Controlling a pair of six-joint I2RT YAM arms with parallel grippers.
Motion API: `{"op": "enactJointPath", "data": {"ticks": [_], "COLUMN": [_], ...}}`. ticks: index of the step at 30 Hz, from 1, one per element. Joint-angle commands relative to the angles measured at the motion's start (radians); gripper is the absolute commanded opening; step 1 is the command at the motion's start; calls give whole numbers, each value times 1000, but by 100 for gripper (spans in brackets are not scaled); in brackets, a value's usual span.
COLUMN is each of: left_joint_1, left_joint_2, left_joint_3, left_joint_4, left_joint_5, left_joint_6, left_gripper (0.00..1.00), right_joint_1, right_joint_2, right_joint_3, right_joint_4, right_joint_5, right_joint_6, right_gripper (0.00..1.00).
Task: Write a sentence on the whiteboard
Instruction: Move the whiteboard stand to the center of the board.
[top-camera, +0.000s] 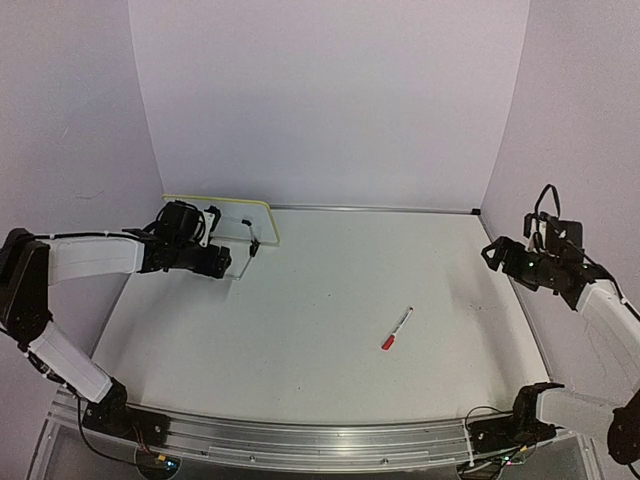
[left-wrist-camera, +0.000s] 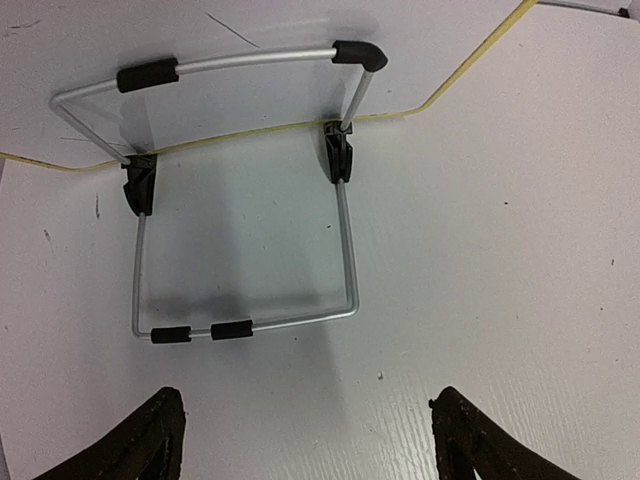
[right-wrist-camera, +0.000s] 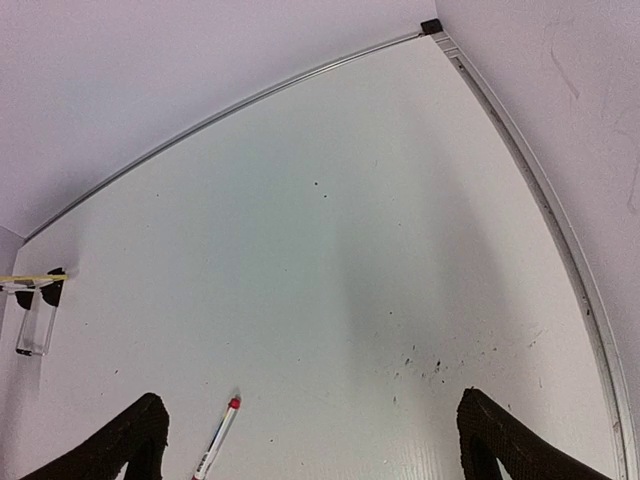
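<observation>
Left fingers (left-wrist-camera: 140, 445) spread, empty; right fingers (right-wrist-camera: 120, 445) spread, empty; whiteboard (top-camera: 232, 230) long axis left-right, along back wall (top-camera: 330, 100).

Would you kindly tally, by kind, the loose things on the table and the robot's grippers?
whiteboard: 1
marker pen: 1
grippers: 2, the left gripper and the right gripper, both open
Total: 4
</observation>
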Motion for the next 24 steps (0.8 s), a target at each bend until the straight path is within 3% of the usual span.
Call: {"op": "enactJointPath", "data": {"ticks": [1, 12, 24], "left_joint_1": [-8, -15, -21], "left_joint_2": [140, 354, 448], "left_joint_3": [113, 221, 241], "left_joint_4": [50, 101, 133], "left_joint_5": [28, 88, 48], "left_joint_6": [41, -4, -21], "left_gripper": [74, 46, 31], "right_joint_1": [6, 6, 6], "right_joint_2": [-28, -53, -68], "right_joint_3": [35, 40, 36], "right_joint_4": [-25, -53, -57], "right_joint_5": [-26, -37, -39], "right_joint_6": [-8, 1, 9], "right_gripper": [96, 96, 96]}}
